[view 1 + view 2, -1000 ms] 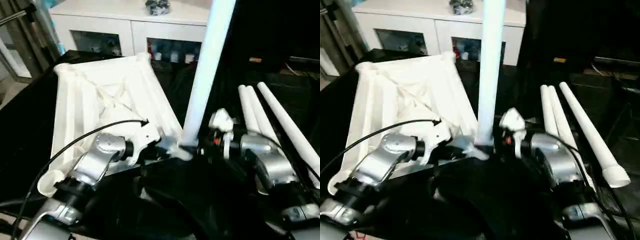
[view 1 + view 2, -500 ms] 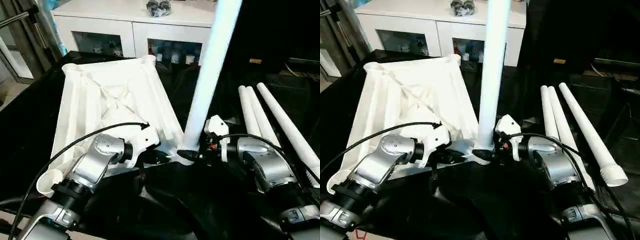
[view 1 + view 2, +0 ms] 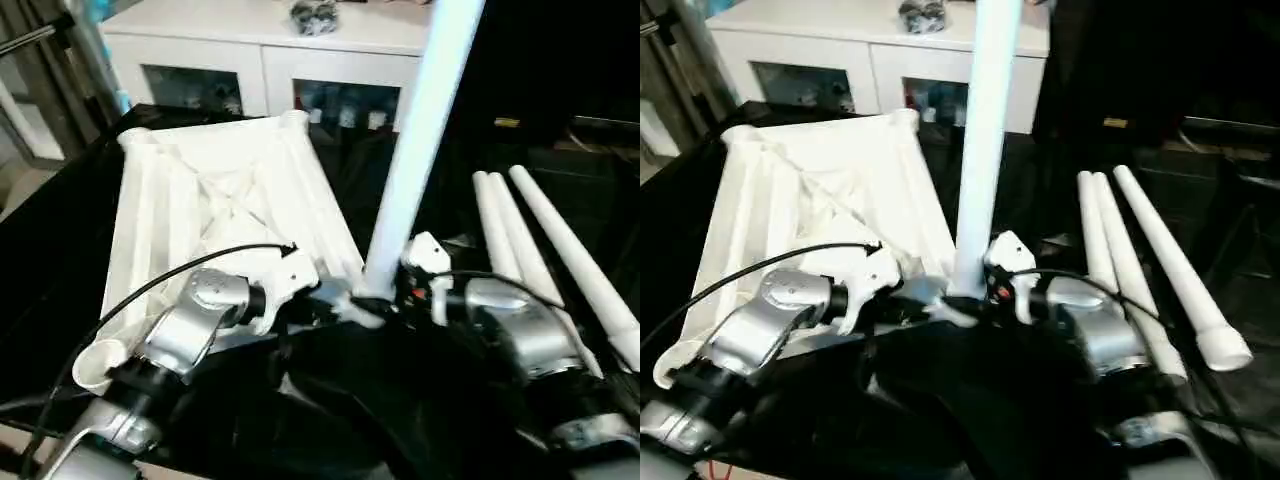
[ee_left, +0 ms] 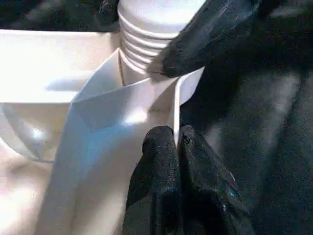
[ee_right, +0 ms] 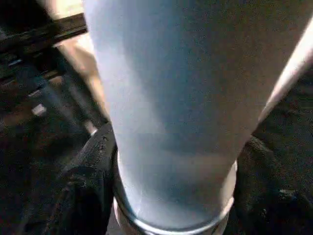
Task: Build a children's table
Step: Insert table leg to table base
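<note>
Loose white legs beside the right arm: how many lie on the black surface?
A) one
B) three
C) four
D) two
B: three loose legs lie side by side by the right arm, apart from the upright leg standing at the tabletop corner.

No legible text, labels, brand marks, numbers or signs appear on any surface or part in these views.

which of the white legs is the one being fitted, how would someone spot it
Find the white tabletop lying ribbed side up on the black surface before the white cabinet. At its near corner, between the two silver forearms, one leg stands nearly upright in the socket. The three spare legs lie flat to the right.
</note>
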